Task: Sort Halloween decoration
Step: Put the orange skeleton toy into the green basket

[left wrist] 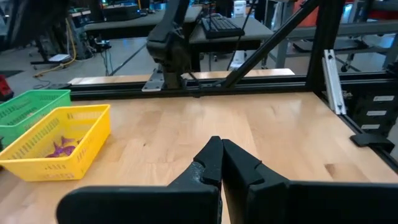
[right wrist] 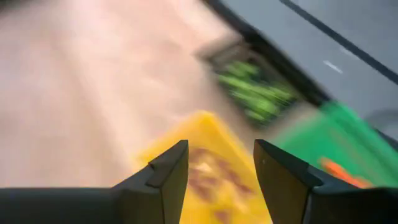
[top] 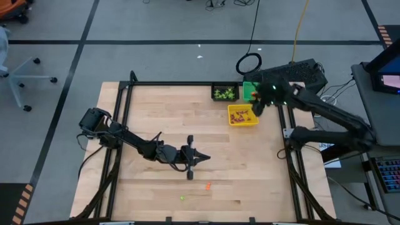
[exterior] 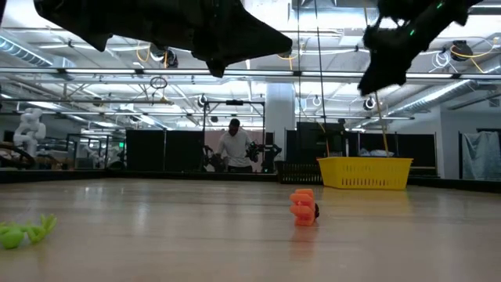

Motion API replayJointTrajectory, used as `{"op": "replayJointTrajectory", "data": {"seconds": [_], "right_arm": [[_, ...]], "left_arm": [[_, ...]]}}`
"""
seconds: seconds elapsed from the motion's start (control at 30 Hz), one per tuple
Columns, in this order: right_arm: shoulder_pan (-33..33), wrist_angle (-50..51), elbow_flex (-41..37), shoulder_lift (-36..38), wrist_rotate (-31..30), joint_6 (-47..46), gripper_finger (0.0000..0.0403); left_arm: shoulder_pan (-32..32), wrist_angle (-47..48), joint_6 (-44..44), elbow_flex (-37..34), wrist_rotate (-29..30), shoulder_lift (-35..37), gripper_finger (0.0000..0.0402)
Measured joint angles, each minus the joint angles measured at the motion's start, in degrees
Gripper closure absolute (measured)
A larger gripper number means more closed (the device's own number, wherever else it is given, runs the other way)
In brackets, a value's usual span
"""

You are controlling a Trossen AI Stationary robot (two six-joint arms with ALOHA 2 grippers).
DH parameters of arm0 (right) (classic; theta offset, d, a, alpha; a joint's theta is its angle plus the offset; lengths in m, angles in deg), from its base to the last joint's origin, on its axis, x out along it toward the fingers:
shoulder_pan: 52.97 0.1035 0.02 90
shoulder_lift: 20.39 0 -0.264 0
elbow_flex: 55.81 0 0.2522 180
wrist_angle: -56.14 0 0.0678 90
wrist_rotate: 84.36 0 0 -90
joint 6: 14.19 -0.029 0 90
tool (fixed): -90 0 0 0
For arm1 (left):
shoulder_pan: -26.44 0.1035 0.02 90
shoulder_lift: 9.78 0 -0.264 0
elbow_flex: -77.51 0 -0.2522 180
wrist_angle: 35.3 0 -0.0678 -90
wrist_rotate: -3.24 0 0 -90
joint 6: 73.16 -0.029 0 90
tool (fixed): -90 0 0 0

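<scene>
Two trinkets, orange [exterior: 303,207] and green [exterior: 23,232], lie near; right gripper [right wrist: 221,165] jaws gape over the blurry yellow bin [right wrist: 205,140]; left gripper [left wrist: 221,163] jaws clenched.

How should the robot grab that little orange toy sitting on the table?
Best from straight above, I think. The orange trinket stands upright and alone on the bare wooden table, with nothing touching it. It looks stubby and lumpy, so pinching its middle, fingers on either side, should hold. The light-green trinket lies well apart, so it will not get in the way.
</scene>
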Motion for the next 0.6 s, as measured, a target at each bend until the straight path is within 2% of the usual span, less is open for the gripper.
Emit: {"op": "replayJointTrajectory", "data": {"seconds": [0.2, 0.4, 0.5, 0.6], "right_arm": [[16.7, -2.7, -2.4, 8.8, 10.0, -5.1, 0.0234], [34.0, -9.1, -9.7, 12.2, 9.6, -8.7, 0.0234], [42.1, -18.0, -15.0, 11.8, 8.6, -9.3, 0.0234], [49.9, -26.4, -19.4, 9.8, 4.7, -9.2, 0.0234]], "left_arm": [[-0.1, 4.3, 0.1, 0.0, 2.0, 0.0, 0.0396], [-0.5, 9.4, 4.2, 0.0, 3.4, 0.0, 0.0396], [-1.7, 9.9, 5.6, 0.0, 3.4, 0.0, 0.0396], [-4.4, 10.3, 5.8, 0.0, 3.5, 0.0, 0.0396]]}}
